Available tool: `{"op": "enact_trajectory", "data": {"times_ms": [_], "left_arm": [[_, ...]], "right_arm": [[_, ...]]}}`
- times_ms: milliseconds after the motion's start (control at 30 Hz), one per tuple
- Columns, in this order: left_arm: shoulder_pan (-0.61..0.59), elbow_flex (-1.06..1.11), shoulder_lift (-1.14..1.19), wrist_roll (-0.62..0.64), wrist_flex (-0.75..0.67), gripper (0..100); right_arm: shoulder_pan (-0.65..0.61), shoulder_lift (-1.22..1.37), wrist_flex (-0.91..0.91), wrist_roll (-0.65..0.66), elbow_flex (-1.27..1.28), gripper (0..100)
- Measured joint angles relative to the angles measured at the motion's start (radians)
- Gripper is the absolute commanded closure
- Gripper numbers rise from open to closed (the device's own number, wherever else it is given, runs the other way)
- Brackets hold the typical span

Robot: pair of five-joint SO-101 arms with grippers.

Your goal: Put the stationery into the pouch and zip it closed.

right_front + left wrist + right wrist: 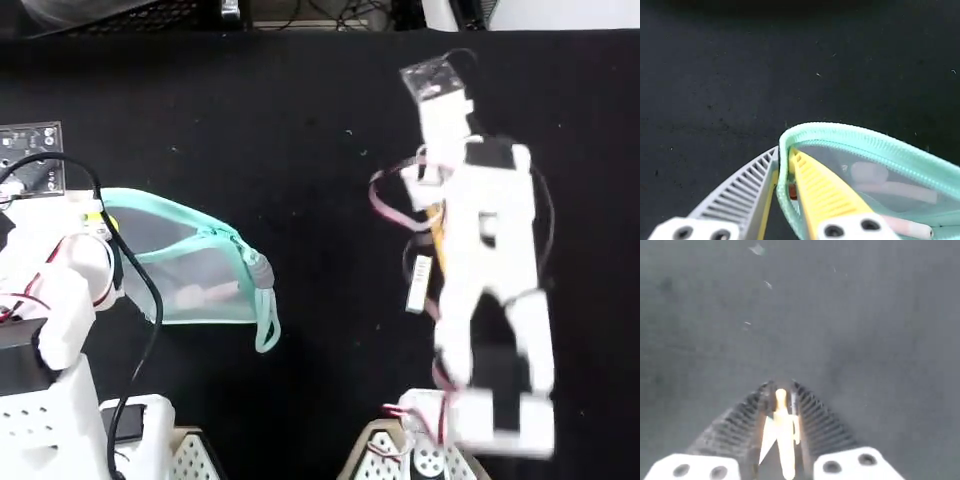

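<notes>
Pinching pen, perhaps: right end effector

Two arms stand at the tabletop: one left arm and one right arm, each with one pair of jaws. There is one mint-green mesh pouch near the left edge. Through its mesh at least two white pieces show, one long stick and one rounded lump; any further count is unclear. One pale yellow stick sits between the right arm's jaws. One circuit board lies at the left edge.

Gripper clamping pale yellow pen, black table beneath
</notes>
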Motion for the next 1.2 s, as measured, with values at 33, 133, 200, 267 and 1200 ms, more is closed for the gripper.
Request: {"op": "enact_trajectory", "data": {"times_ms": [33,133,200,267,1200], "left_arm": [[0.0,0.0,0.0,0.0,0.0,97],[0.0,0.0,0.0,0.0,0.0,97],[0.0,0.0,0.0,0.0,0.0,97],[0.0,0.0,0.0,0.0,0.0,97],[0.0,0.0,0.0,0.0,0.0,97]], "right_arm": [[-0.021,-0.077,-0.012,0.0,0.052,98.7],[-0.094,-0.31,-0.02,0.0,0.175,98.7],[-0.146,-0.466,-0.021,0.0,0.219,98.7],[-0.19,-0.623,-0.015,0.0,0.224,98.7],[-0.864,-1.019,-0.183,-0.262,-0.163,98.6]]}}
